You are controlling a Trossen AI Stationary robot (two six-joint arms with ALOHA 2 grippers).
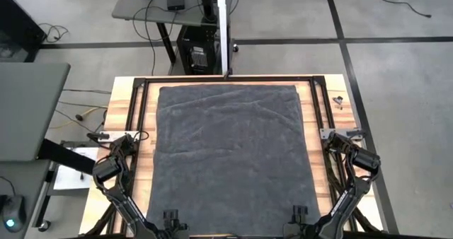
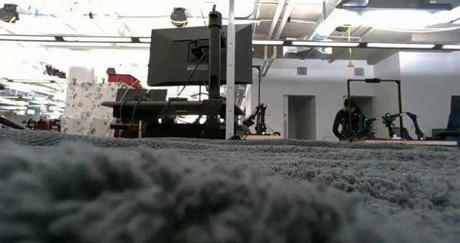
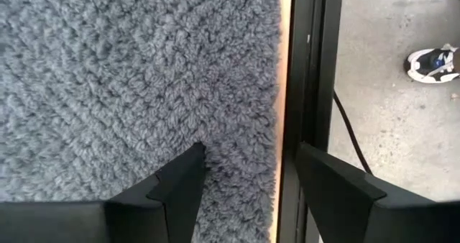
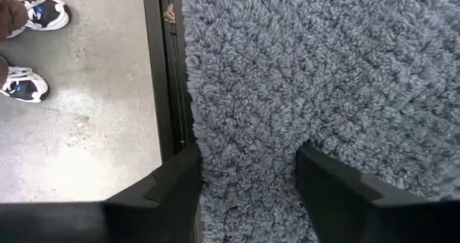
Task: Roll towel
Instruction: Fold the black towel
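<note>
The dark grey towel lies spread flat over most of the table, and its pile fills the lower part of the low view. My left gripper stands at the towel's near edge toward the left corner, pointing down and open. In the left wrist view its fingers straddle that edge. My right gripper stands at the near edge toward the right corner, pointing down and open. In the right wrist view a strip of the towel's border lies between its fingers. My left gripper comes from above. One fingertip sinks into the pile just inside the towel's near edge. The other finger stands off the cloth over the black rail. My right gripper comes from above. One fingertip dents the pile a little way in from the edge. The other fingertip stands at the towel's near edge. The towel lies flat on the table.
A black frame rail runs round the wooden table top, close to the towel's near edge. A person's shoes stand on the floor by the near side. A desk with a monitor stands beyond the far edge.
</note>
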